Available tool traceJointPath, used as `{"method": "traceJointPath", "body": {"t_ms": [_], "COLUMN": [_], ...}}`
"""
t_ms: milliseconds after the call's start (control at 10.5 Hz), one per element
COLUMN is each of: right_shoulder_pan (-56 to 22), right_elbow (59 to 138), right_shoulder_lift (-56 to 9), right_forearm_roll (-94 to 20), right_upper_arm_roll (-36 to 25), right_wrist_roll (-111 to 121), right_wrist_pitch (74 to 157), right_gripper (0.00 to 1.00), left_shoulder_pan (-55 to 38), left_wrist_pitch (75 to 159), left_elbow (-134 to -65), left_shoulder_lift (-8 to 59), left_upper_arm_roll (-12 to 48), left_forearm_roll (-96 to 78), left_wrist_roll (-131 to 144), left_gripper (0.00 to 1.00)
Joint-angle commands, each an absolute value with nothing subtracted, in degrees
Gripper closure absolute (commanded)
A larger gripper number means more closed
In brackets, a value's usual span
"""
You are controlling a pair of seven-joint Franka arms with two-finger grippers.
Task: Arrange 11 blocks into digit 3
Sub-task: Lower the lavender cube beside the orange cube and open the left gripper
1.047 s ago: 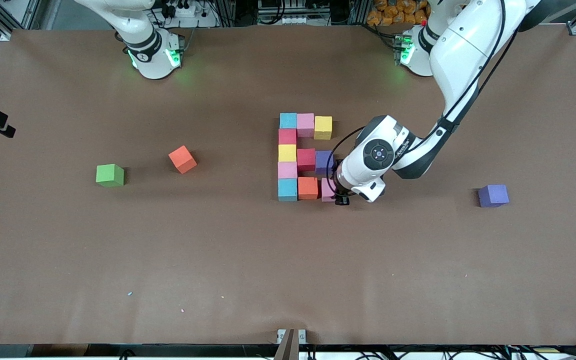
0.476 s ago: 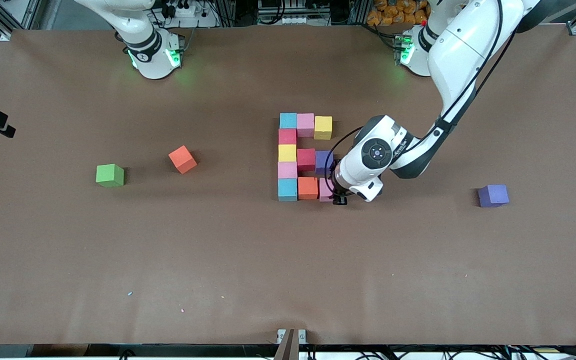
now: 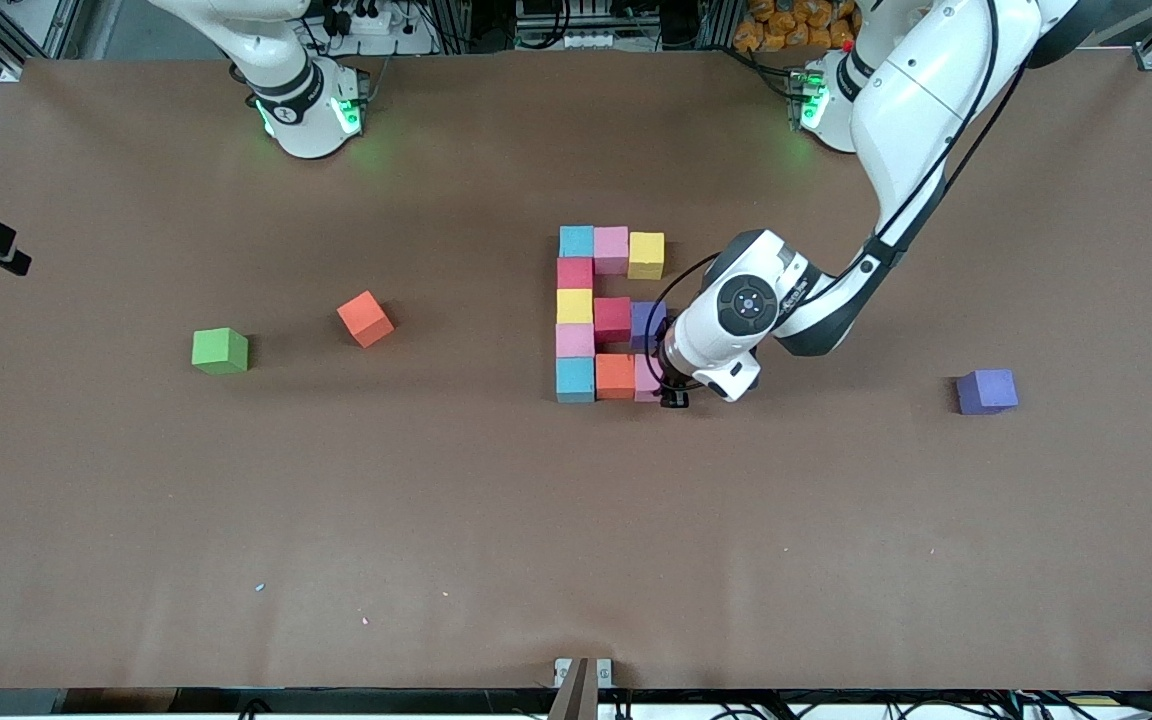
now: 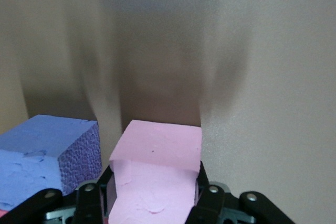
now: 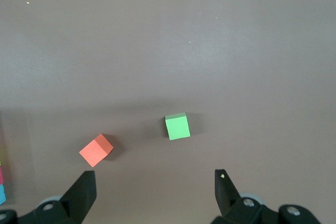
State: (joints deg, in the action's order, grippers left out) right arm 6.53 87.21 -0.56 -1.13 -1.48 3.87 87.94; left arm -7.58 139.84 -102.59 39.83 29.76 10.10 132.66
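Eleven blocks we count in the digit 3 point(image 3: 608, 315) mid-tabletop point(image 3: 536, 520) | column runs toward the front camera, bars point to the left arm's end | left gripper point(image 3: 663, 385) jaws clamp the pink block point(image 4: 157, 174) at the nearest bar's tip | right gripper point(image 5: 155, 192) jaws wide, waiting over the stray orange cube point(image 5: 96, 150) and green cube point(image 5: 177, 126) | no writing seen

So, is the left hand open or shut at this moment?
Shut on the pink block: the left hand has a finger pressed on each side of it, beside the purple block.
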Motion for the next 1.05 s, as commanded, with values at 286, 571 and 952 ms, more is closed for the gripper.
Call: {"method": "traceJointPath", "body": {"t_ms": [286, 571, 952], "right_shoulder_pan": [7.82, 7.82, 7.82], "right_elbow": [86.31, 86.22, 86.22], "right_shoulder_lift": [-0.62, -0.62, -0.62], "right_forearm_roll": [-1.93, -1.93, -1.93], "right_upper_arm_roll": [-0.79, -0.79, -0.79], "right_wrist_roll": [4.57, 4.57, 4.57], "right_wrist_pitch": [87.01, 87.1, 87.1], "right_gripper": [0.0, 0.0, 0.0], "left_shoulder_pan": [-8.09, -8.0, -8.09], "left_wrist_pitch": [140.8, 140.8, 140.28], "left_elbow": [-102.04, -101.95, -101.95], "left_shoulder_lift": [39.99, 39.55, 36.49], "left_upper_arm_roll": [29.18, 29.27, 29.71], "left_forearm_roll": [10.11, 10.02, 10.02], "left_wrist_roll": [131.76, 132.1, 132.36], "left_gripper": [0.0, 0.0, 0.0]}}
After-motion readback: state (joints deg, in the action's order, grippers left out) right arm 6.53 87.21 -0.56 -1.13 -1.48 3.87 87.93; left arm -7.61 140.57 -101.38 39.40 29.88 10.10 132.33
